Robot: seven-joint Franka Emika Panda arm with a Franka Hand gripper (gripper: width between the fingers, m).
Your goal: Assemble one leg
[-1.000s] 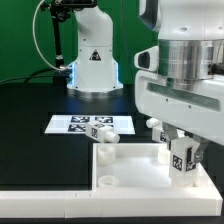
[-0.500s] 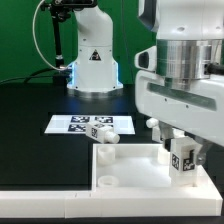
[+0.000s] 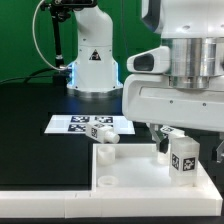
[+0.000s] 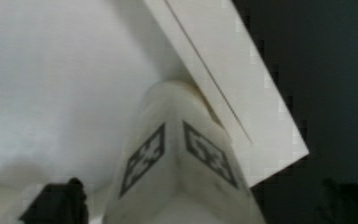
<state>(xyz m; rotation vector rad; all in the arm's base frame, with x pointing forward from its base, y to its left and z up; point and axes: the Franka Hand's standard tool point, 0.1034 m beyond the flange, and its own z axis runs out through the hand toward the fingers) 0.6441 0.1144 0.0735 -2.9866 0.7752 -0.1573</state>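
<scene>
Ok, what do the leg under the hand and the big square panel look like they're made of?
The leg under the hand looks like white plastic, matte, with printed black-and-white tag stickers on flat faces. The panel also looks like white plastic: smooth, faintly glossy, with a moulded raised rim and corner holes. Painted wood can't be ruled out from the look alone.

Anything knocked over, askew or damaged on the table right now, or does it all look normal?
Nothing looks damaged or spilled. One loose leg lies tipped on its side by the white panel's far corner, near the marker board. The gripper has released another leg, which stands upright on the panel.
</scene>
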